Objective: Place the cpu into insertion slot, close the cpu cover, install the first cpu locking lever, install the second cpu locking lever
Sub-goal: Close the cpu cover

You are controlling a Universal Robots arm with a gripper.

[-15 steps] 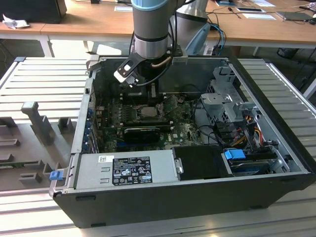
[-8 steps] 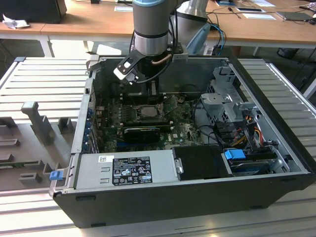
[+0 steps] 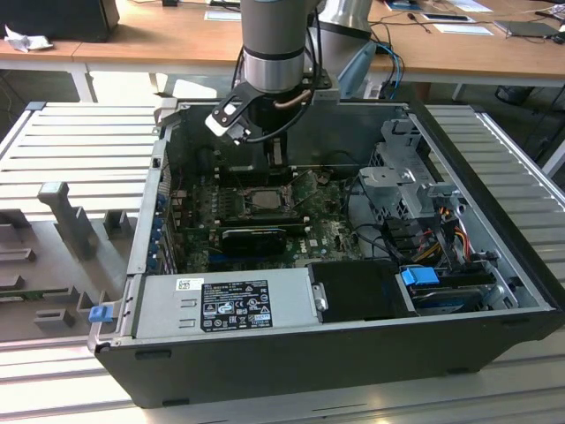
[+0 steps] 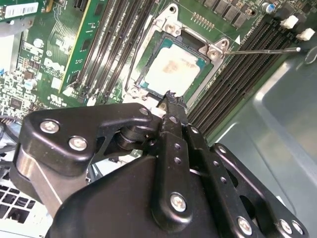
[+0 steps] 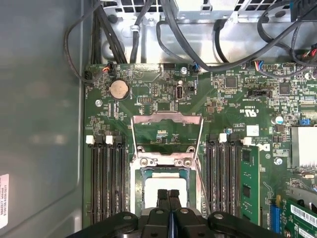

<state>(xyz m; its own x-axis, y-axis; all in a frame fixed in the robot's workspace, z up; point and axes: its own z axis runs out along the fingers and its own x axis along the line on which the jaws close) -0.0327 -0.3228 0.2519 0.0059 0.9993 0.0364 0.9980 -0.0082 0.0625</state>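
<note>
exterior view: the arm reaches down into the open computer case (image 3: 494,221), and the gripper (image 3: 265,172) hangs just above the insertion slot (image 3: 262,200) in the middle of the green board. the power supply (image 3: 221,305), on the near side of the slot, carries a white label (image 3: 190,284) and a dark printed plate.

second wrist view: the fingers (image 4: 173,124) are clenched together with nothing between them. the cpu (image 4: 171,69) lies flat in the slot, silver top up, directly past the fingertips and close under them. one thin locking lever (image 4: 262,49) sticks out sideways from the slot's corner, its long axis running away across the memory slots. i judge it unlatched.

first wrist view: the gripper (image 5: 168,196) sits over the cpu (image 5: 151,186), seated in the slot. the cpu cover (image 5: 166,118) stands open, hinged at the slot's edge farthest from the fingertips, toward the coin cell (image 5: 119,89); bare board shows through its window. white print dots the board around the slot.
</note>
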